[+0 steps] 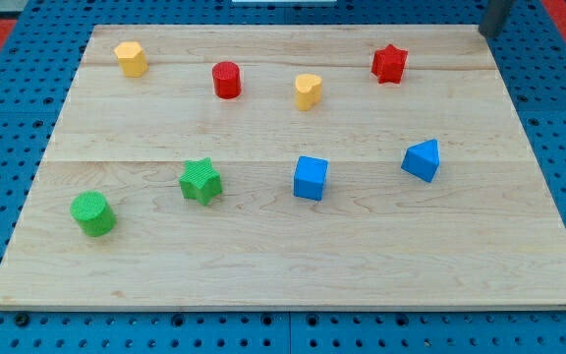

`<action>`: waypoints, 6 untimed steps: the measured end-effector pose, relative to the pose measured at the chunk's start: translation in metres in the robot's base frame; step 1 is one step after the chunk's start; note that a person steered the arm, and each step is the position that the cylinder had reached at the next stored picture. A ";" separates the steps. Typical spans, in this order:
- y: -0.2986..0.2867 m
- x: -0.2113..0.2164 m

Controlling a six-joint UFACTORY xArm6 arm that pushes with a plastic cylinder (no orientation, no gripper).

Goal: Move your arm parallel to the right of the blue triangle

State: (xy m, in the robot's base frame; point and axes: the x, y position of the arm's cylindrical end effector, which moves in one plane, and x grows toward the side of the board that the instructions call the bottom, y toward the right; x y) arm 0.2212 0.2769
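Note:
The blue triangle (423,160) lies on the wooden board (293,265), right of the middle. My tip (487,32) shows at the view's top right corner, just past the board's far edge. It is well above and to the right of the blue triangle and touches no block. The nearest block to it is the red star (389,64), to its left.
A blue cube (311,178) sits left of the triangle, then a green star (200,181) and a green cylinder (93,213). Along the top are a yellow hexagon (131,59), a red cylinder (227,80) and a yellow heart-like block (309,90). Blue pegboard surrounds the board.

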 end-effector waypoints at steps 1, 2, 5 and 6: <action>-0.037 0.045; -0.038 0.054; -0.039 0.204; -0.035 0.225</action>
